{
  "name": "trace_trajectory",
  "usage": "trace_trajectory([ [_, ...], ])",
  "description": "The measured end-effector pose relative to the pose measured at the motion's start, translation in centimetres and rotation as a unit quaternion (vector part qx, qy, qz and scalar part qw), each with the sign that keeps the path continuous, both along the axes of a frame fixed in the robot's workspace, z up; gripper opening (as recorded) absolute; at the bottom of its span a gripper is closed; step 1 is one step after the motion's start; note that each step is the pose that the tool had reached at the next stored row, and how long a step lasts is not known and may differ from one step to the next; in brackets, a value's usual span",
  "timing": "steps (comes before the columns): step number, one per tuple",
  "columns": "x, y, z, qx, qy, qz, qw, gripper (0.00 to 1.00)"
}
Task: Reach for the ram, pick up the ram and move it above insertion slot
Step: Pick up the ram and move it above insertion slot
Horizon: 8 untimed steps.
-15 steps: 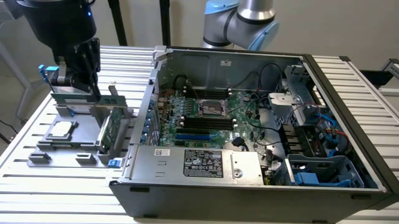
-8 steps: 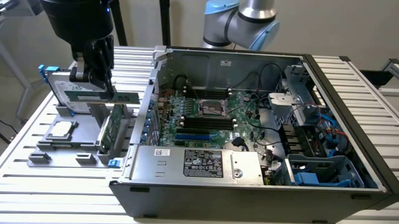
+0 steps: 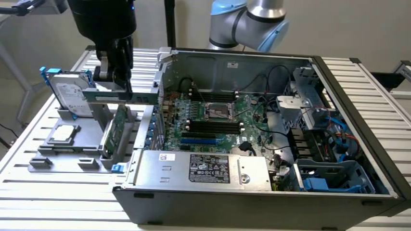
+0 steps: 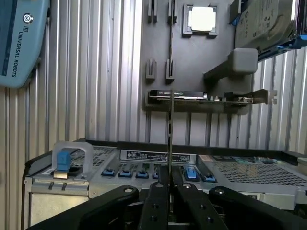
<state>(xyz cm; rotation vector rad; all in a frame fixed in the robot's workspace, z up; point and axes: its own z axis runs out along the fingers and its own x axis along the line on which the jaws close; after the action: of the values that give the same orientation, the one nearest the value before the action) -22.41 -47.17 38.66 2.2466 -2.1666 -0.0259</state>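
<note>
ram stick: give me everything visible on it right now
The ram is a long, thin green board held level and on edge in the claw, lifted above the grey fixture tray, outside the open computer case. In the wrist view it appears edge-on as a thin dark line pinched between the claw fingers.

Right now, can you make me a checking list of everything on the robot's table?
Surface: ribbed metal table with a grey tray on it.
Job's things: memory stick held level above the tray, beside the open computer, not over its black slots.
Clutter: hard drive, green card standing in the tray, square chip.
Grippers: pincer shut on the memory stick.
Cables: black wires and blue wires inside the computer.
Surroundings: robot arm, plain wall.
</note>
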Motion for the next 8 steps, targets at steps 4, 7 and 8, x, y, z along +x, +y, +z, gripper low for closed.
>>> trace_trajectory([
  [4,1.4,0.23,0.01,0.0000,0.0000,0.000,1.0000,0.13],
  [7,2.6,0.40,0.01,0.0001,0.0000,0.000,1.0000,0.13],
  [8,3.0,0.46,0.01,0.0001,0.0000,0.000,1.0000,0.13],
])
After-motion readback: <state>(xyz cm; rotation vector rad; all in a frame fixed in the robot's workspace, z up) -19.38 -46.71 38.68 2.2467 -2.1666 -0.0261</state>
